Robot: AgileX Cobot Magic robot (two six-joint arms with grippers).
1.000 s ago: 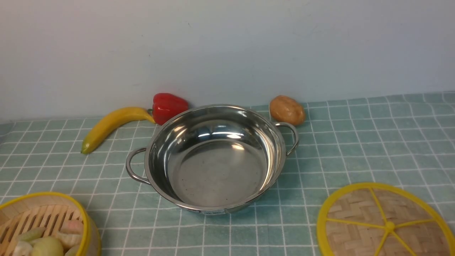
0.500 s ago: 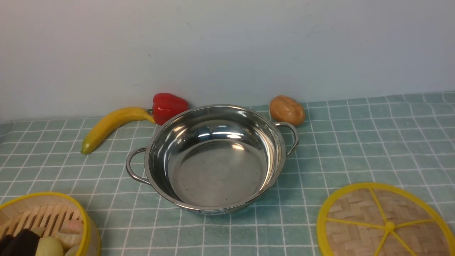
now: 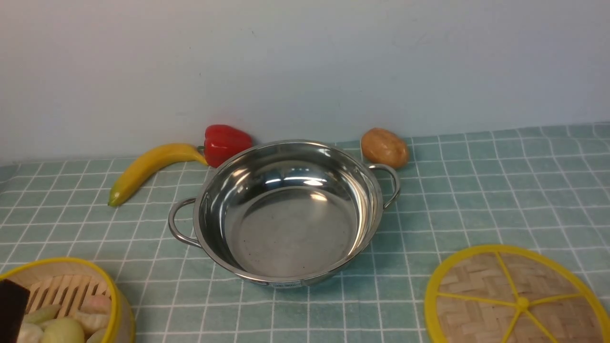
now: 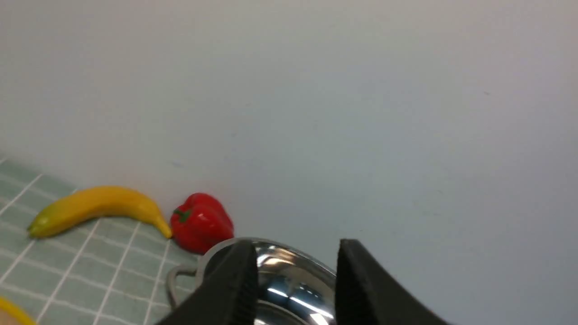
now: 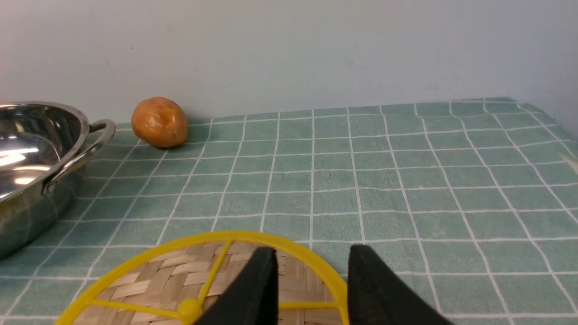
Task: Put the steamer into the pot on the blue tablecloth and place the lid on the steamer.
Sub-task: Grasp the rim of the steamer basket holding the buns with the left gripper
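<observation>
Left gripper (image 4: 295,246) at left side of steamer (image 3: 59,260), jaws apart, pot (image 3: 286,228) beyond

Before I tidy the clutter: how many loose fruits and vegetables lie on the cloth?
3: banana back left, red pepper beside its tip, potato behind the right handle of the pot. Food in the basket excluded.

Steamer (image 3: 62,260) near-left, empty steel pot (image 3: 290,228) centre, lid (image 3: 517,300) flat near-right, on blue tablecloth (image 3: 476,190).
</observation>
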